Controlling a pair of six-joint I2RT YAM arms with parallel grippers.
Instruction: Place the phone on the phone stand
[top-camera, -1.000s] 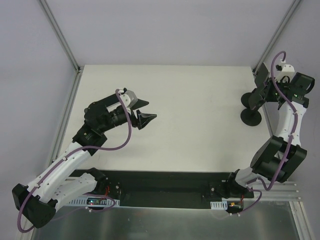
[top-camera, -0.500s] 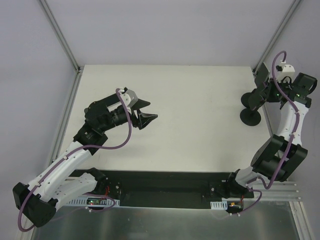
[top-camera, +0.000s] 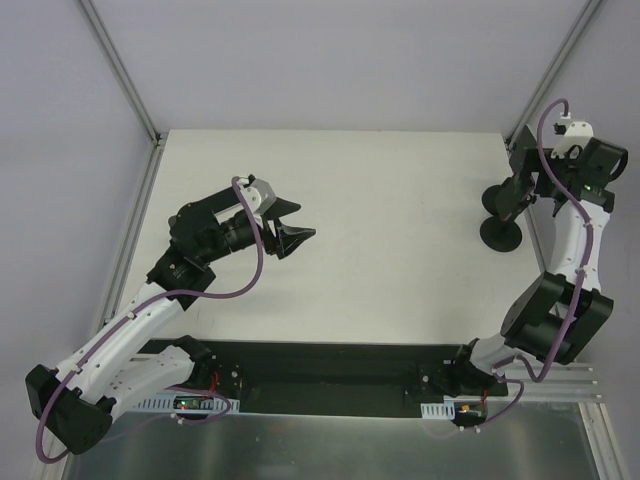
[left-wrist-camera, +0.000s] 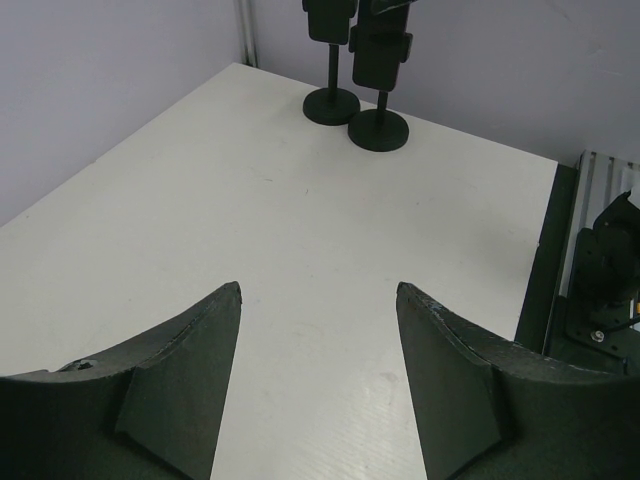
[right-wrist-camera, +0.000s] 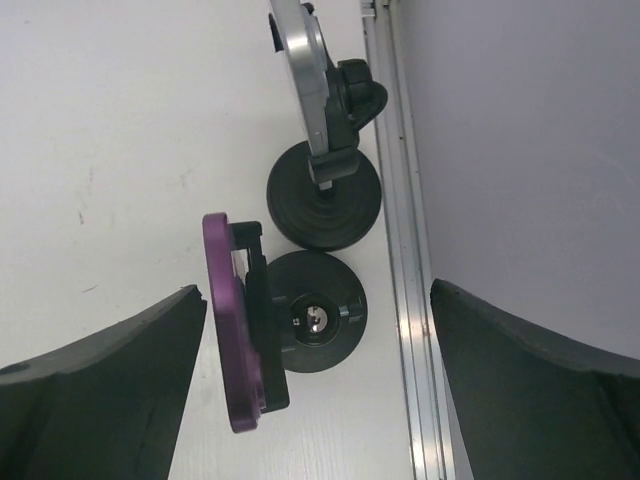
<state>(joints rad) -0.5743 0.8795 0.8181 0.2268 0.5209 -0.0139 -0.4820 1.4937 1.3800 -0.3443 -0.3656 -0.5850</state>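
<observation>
Hovering wide open and empty, my right gripper (right-wrist-camera: 315, 295) straddles the thin, purple-edged slab phone (right-wrist-camera: 230, 330) — clipped upright on the black round-based phone stand (right-wrist-camera: 338, 308); my left gripper (left-wrist-camera: 318, 290) hangs part-open, holding nothing.

- The phone (right-wrist-camera: 228, 330) had a smooth purple rim with a soft sheen, plastic-looking.
- The phone stand (right-wrist-camera: 340, 300) was smooth black with a faint gloss on its disc base, and had a bright metal screw (right-wrist-camera: 316, 318) at the centre.
- A second stand (right-wrist-camera: 335, 215) had the same black finish and carried a device (right-wrist-camera: 305, 60) with a silvery, metallic edge.
- The table (left-wrist-camera: 200, 200) was white and matt.
- The left gripper (left-wrist-camera: 318, 288) had matt black fingers (left-wrist-camera: 165, 400), grainy at the edges.
- The rail (right-wrist-camera: 393, 150) was bare silvery metal.
</observation>
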